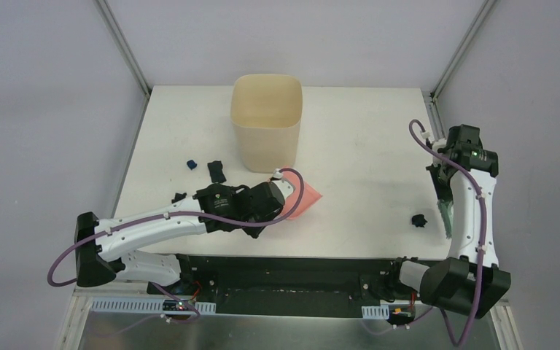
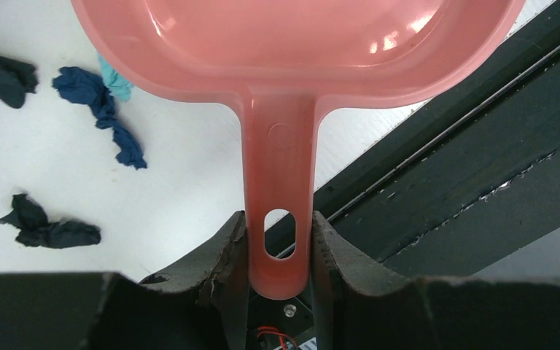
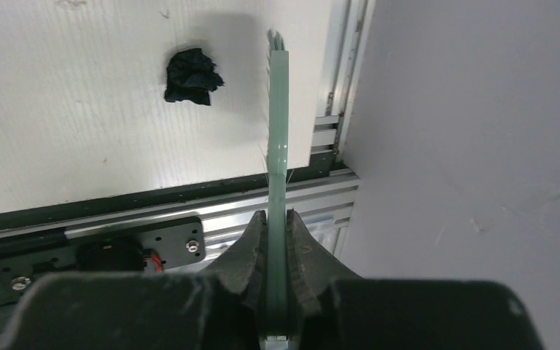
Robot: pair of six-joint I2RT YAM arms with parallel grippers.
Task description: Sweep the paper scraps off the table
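My left gripper [image 1: 280, 200] [image 2: 280, 235] is shut on the handle of the pink dustpan [image 1: 305, 198] [image 2: 278, 168], held low over the table [image 1: 364, 146] in front of the bin. My right gripper [image 1: 445, 188] [image 3: 278, 227] is shut on the green hand brush [image 1: 448, 217] [image 3: 278, 131] at the table's right edge. Paper scraps lie on the table: a black one [image 1: 418, 219] [image 3: 192, 75] just left of the brush, and at the left a dark blue one [image 1: 190, 164] [image 2: 102, 109], a teal one [image 2: 119, 84] and black ones [image 1: 216, 170] [image 1: 180, 197] [image 2: 47, 230].
A tall beige bin [image 1: 266, 124] stands open at the table's middle rear, just behind the dustpan. Metal posts rise at the rear corners. The table's front edge with a dark rail [image 2: 467, 168] runs under the dustpan handle. A grey wall [image 3: 481, 146] is right of the brush.
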